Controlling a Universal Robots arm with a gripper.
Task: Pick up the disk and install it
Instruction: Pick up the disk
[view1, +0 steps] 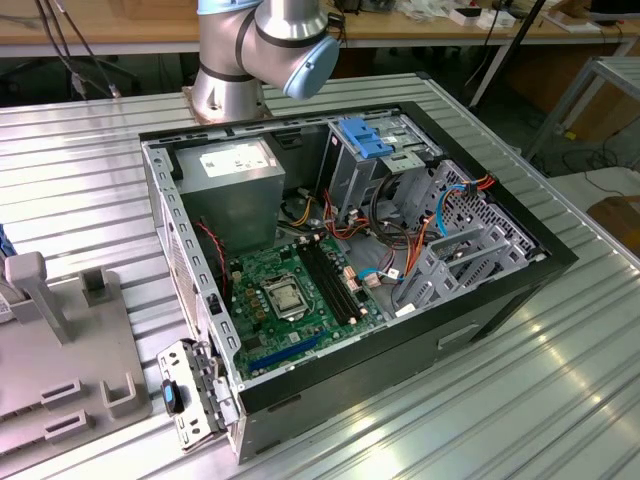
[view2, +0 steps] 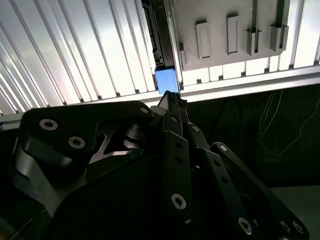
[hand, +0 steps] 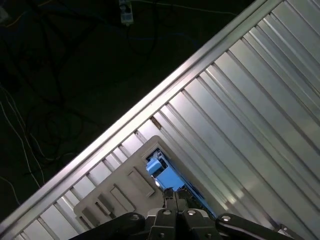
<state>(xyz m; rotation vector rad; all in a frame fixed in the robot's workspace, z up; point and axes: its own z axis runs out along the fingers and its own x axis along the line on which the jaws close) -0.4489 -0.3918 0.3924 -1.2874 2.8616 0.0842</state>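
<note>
The disk (hand: 165, 174) stands on edge in a slot of a light grey fixture plate (hand: 125, 185) at the rim of the ribbed metal table. Its bright blue end (view2: 166, 80) shows in both wrist views, with the dark body running back from it. My gripper (hand: 175, 196) hangs just above the disk, apart from it. Its black fingers come together to one tip (view2: 171, 100) near the blue end, shut, with nothing between them.
In the exterior view an open computer case (view1: 400, 330) lies on the table, with a motherboard (view1: 290, 295), a grey drive cage (view1: 455, 250), a light blue bracket (view1: 365, 140) and loose cables. The arm's base (view1: 250, 50) stands behind it. A grey fixture (view1: 60, 350) sits at that view's left.
</note>
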